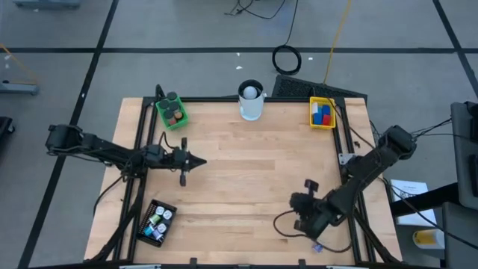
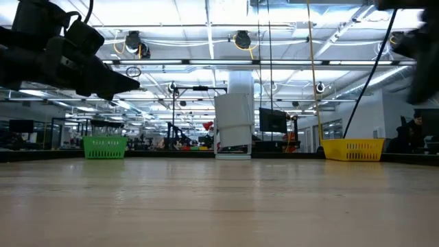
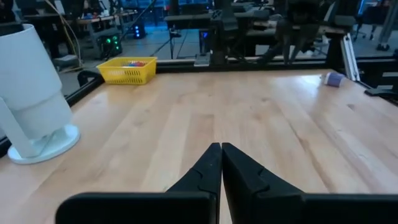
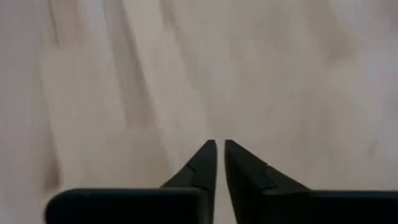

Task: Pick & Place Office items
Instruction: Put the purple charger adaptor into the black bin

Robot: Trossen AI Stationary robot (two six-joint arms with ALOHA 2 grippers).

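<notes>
Both tools, left tool [image 1: 200, 161] and right tool [image 1: 298, 200], are pressed together, holding nothing. Most office items [image 1: 322, 113] sit in trays, but one lies loose near the right tool. The sorting is still going on.

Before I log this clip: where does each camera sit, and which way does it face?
High: overhead, straight down on table, both arms.
Low: table height, level toward white cup; an arm upper left.
Left wrist: past shut left fingers toward yellow tray.
Right wrist: shut right fingers over bare wood.
Shared: high, low and left wrist all show cup and yellow tray.
</notes>
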